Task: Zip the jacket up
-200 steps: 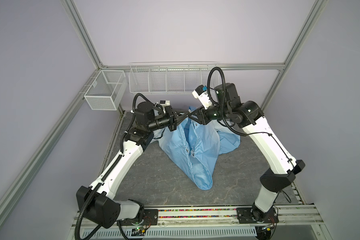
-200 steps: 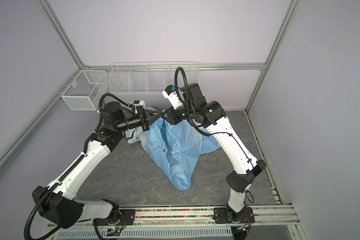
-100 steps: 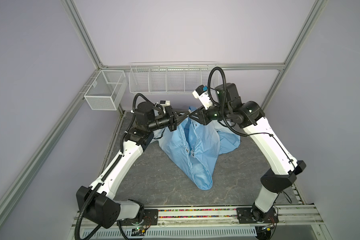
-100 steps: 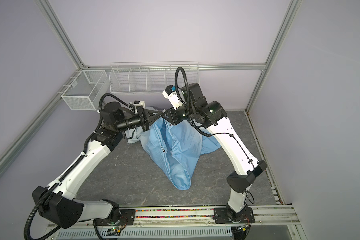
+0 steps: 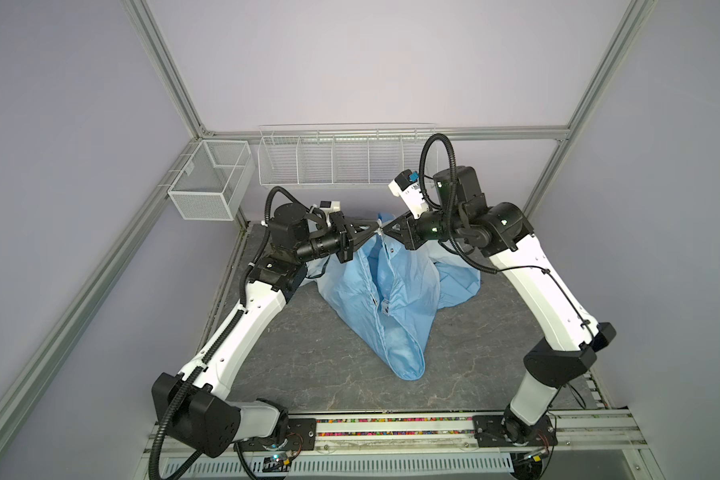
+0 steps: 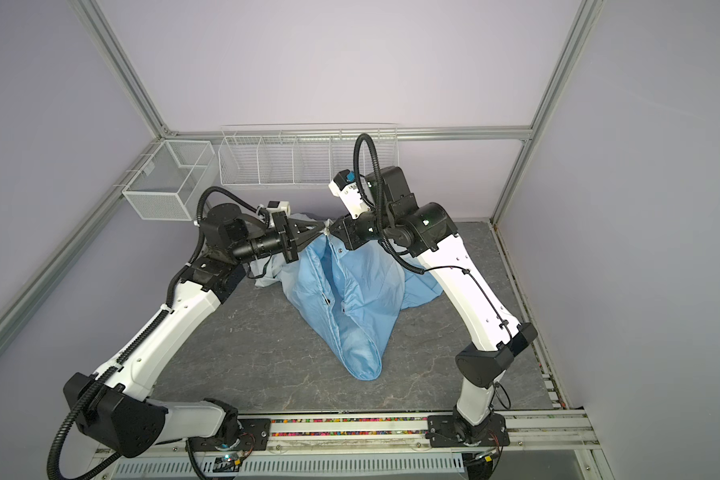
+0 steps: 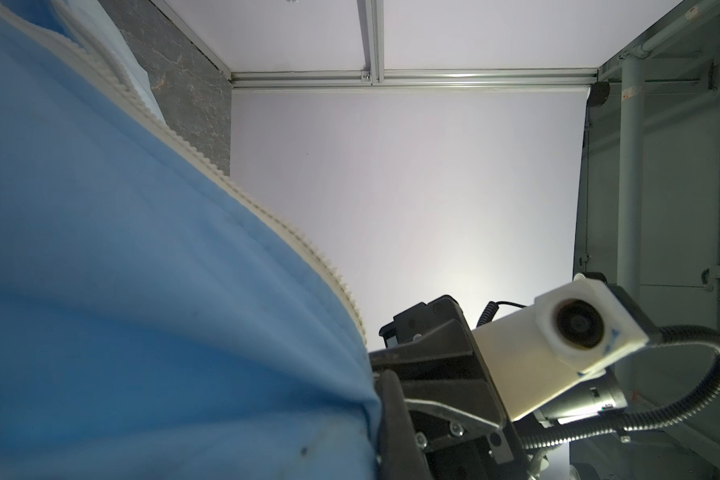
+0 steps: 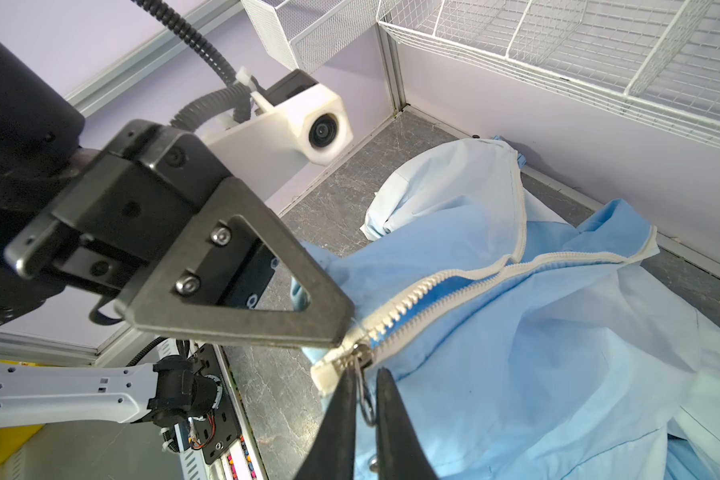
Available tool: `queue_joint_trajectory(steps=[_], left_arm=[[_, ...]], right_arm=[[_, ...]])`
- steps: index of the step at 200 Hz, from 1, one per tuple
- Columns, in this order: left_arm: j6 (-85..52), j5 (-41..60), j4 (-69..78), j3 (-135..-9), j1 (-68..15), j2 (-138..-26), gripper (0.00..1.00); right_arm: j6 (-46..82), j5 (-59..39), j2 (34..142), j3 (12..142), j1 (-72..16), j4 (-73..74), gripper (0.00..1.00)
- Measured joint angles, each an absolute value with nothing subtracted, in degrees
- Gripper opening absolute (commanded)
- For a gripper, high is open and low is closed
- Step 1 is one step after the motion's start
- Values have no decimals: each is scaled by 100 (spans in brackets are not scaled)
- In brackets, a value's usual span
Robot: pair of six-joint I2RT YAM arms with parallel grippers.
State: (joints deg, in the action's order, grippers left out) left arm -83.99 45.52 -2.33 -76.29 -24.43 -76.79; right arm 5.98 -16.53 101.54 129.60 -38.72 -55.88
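**Top views:** stereo pair, high over front rail [image 5: 391, 432], angled down and back, far off. Both take in the whole scene incl. jacket [image 5: 391, 299].
**L wrist cam** [image 8: 323, 131]: v. close on jacket cloth, looks across at R wrist cam [image 7: 574, 328].
**R wrist cam:** close behind own fingertips [image 8: 344, 399], faces zipper [image 8: 433, 286] and L wrist cam.

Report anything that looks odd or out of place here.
Nothing is torn or spilled. The jacket hangs bunched from the spot where the left gripper pinches it by the zipper's end, with the rest crumpled on the table. Beyond the slider the zipper teeth stand apart, and the right gripper straddles the pull.
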Motion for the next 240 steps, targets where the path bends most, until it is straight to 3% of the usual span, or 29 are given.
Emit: queue_joint_trajectory(steps=[30,240], left_arm=[[-8399,4547,-255,-7629,-2445,-7673,0],[-7494,4746,-2001,-7822,-2482,-7625,0]], right_arm=[[600,-1697,10147,12932,-3872,-5555,7],[982,-1621,9756,11799,-3951,-5022,7]])
